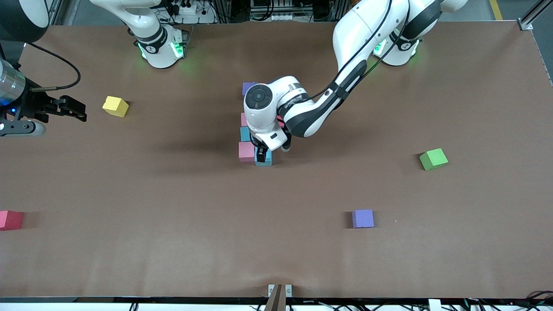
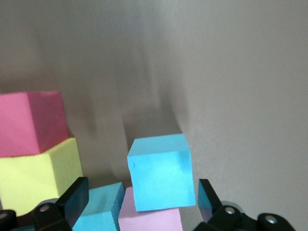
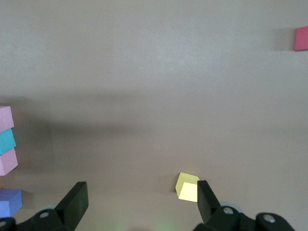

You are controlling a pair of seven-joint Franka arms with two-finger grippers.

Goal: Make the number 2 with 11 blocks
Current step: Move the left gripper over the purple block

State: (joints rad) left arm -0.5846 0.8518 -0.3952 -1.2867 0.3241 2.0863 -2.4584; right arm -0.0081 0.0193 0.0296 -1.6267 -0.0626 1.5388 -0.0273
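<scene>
My left gripper (image 1: 262, 154) is open and straddles a light blue block (image 1: 264, 160) without touching it. This block rests beside a pink block (image 1: 246, 151) at the near end of a column with a light blue block (image 1: 244, 134), a pink block (image 1: 243, 119) and a purple block (image 1: 248, 87). In the left wrist view the left gripper (image 2: 142, 197) has the light blue block (image 2: 161, 172) between its fingers, beside the pink block (image 2: 149, 219). A yellowish block (image 2: 38, 175) and a pink-red block (image 2: 31, 120) lie beside them. The arm hides more of the column. My right gripper (image 1: 75, 110) waits open and empty above the right arm's end of the table.
Loose on the table are a yellow block (image 1: 115, 106), a red block (image 1: 10, 219), a purple block (image 1: 363, 218) and a green cube (image 1: 433, 159). The right wrist view shows the right gripper (image 3: 142, 202), the yellow block (image 3: 187, 186) and the red block (image 3: 302, 38).
</scene>
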